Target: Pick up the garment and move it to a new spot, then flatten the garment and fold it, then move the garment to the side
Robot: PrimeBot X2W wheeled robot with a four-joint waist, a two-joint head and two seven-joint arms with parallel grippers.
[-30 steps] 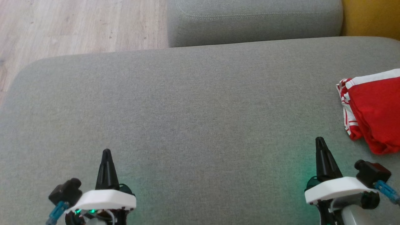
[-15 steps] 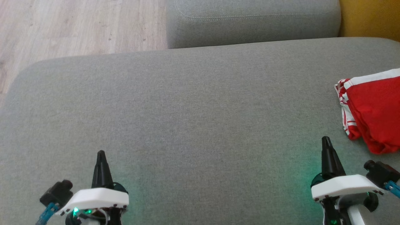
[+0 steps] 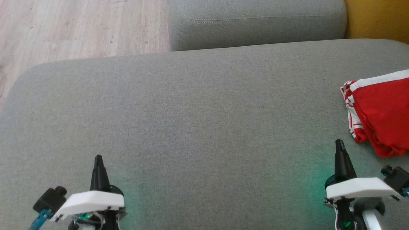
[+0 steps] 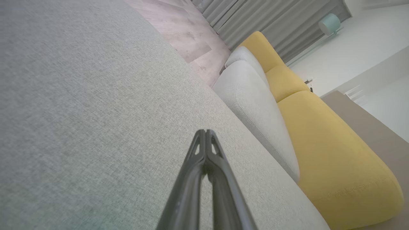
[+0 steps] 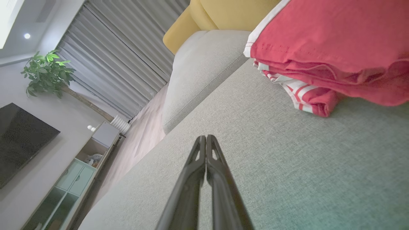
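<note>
**Status.** The garment (image 3: pixel 381 111), red with white striped trim, lies in stacked layers on the grey sofa seat (image 3: pixel 191 111) and appears folded. The right claw (image 3: pixel 340 148) is just beside the garment's near corner, apart from it, clenched and empty. The left claw (image 3: pixel 98 164) is well apart from the garment, off to its left, likewise clenched and empty.

**Step in hand (judged).** The garment seems already set to the side. What remains is to clear the arms without disturbing the stack.

**Procedure.**
1. Hold both claws clenched so that no finger tip snags a loose hem.
2. Raise the right claw away from the garment before any sideways travel.
3. Do not drag a claw across the seat next to the garment: a caught edge can pull the lowest layer and open the fold.
4. Confirm that the striped edge is tucked under the top layer.
</note>
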